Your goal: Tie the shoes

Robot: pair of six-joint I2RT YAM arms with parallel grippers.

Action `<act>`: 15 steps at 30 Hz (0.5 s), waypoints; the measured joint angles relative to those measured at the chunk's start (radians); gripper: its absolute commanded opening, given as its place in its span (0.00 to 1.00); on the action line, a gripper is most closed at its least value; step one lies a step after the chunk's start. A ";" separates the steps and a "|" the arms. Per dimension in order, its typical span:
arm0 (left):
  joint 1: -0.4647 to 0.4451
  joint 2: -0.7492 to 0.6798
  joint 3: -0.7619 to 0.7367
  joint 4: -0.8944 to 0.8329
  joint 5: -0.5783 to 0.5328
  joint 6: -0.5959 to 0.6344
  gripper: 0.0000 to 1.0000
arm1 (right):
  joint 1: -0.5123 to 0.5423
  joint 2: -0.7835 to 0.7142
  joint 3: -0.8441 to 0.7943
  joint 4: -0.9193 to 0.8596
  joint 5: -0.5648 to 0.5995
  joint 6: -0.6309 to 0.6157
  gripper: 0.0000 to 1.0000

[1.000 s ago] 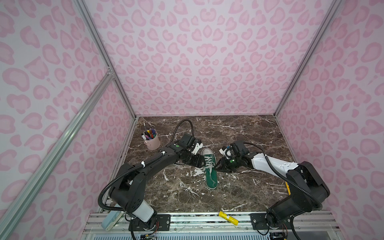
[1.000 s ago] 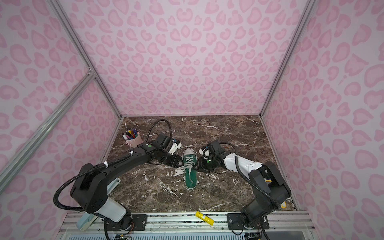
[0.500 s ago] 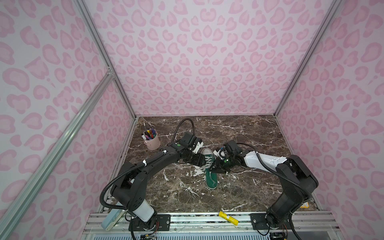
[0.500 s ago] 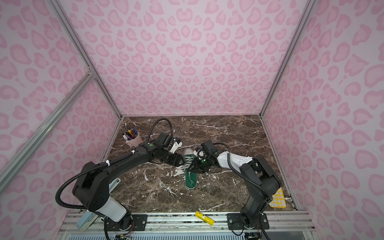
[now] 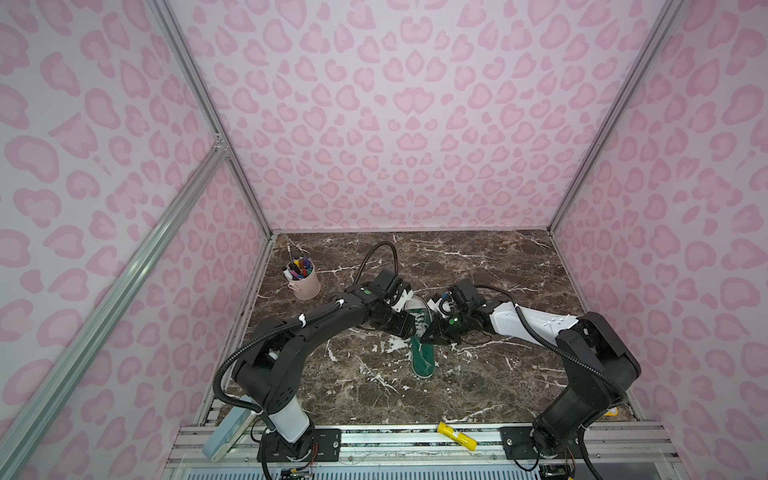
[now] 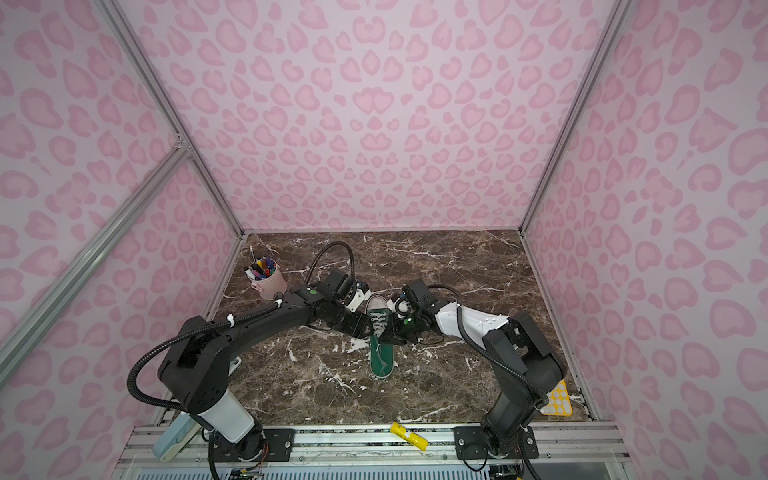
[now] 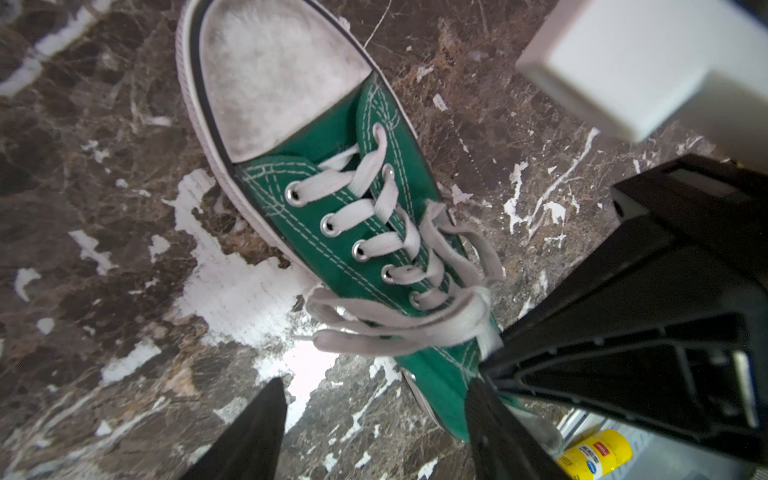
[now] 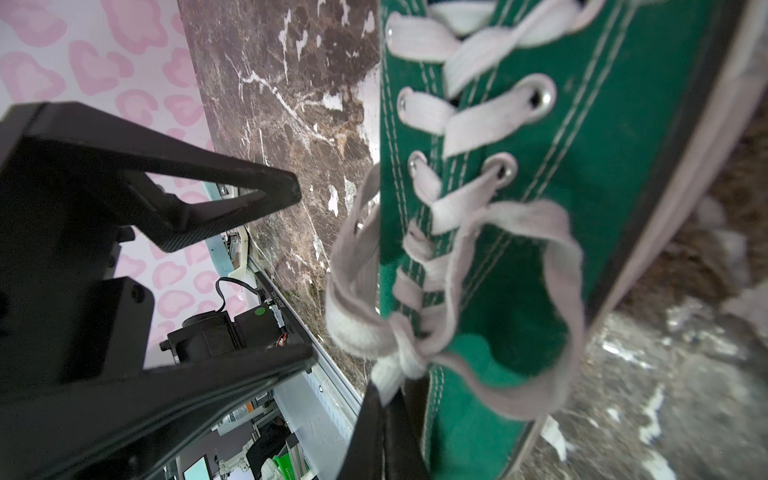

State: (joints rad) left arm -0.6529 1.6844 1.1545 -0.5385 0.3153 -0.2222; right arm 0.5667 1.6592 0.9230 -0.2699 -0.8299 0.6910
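My right gripper [image 8: 384,399] pinches the lace [image 8: 561,257] at its knot [image 8: 409,345] (jaws pressed together); my left gripper [image 7: 376,384], jaws spread, hovers just left of the green sneaker [image 5: 424,357], toe far.

The left arm [image 5: 316,328] is wearing matt black shells. A black ribbed hose [image 5: 321,311] is lying along it, and white straps [image 5: 302,321] are binding it on. A round green mark [image 5: 367,292] is sitting near its wrist. The right arm [image 5: 598,357] is wearing a white forearm cover [image 5: 540,326]. The left gripper [image 8: 303,274] is showing black, hollow triangular fingers [image 8: 216,195].
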 measured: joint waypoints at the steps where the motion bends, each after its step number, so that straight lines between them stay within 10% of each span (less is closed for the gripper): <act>1: -0.003 0.003 0.005 0.003 -0.004 0.000 0.69 | -0.001 -0.003 0.000 -0.006 0.000 -0.003 0.00; 15: -0.022 0.069 0.061 0.030 0.035 0.034 0.59 | -0.012 -0.017 0.000 -0.055 0.000 -0.041 0.00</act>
State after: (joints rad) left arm -0.6750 1.7538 1.2156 -0.5083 0.3508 -0.1879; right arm 0.5549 1.6421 0.9230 -0.3248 -0.8303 0.6498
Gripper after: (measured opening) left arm 0.573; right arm 0.049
